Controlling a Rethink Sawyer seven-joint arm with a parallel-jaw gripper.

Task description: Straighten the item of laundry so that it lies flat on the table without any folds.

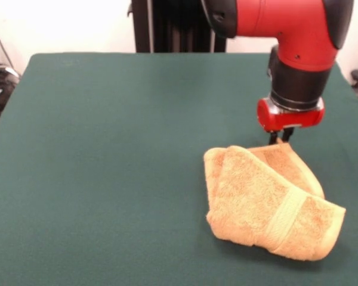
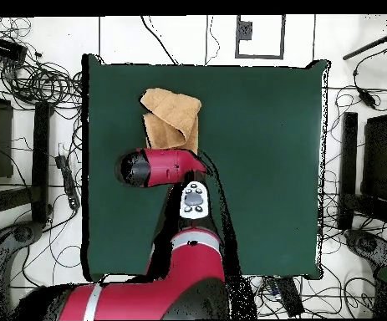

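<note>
The item of laundry [image 1: 265,202], a golden-orange terry towel, lies folded over on itself at the right of the dark green table [image 1: 107,149], with a woven band showing near its front end. My gripper [image 1: 280,139] stands at the towel's far edge, where the cloth rises to a small peak between the tips, and looks shut on that edge. In the overhead view the towel [image 2: 171,117] lies in the table's [image 2: 263,167] upper left part. The red arm's wrist [image 2: 159,167] covers its near edge and hides the gripper.
Green cloth stretches wide to the left of the towel in the front view. The table's right edge [image 1: 355,89] runs close by the arm. Cables and stands [image 2: 29,75] crowd the floor around the table.
</note>
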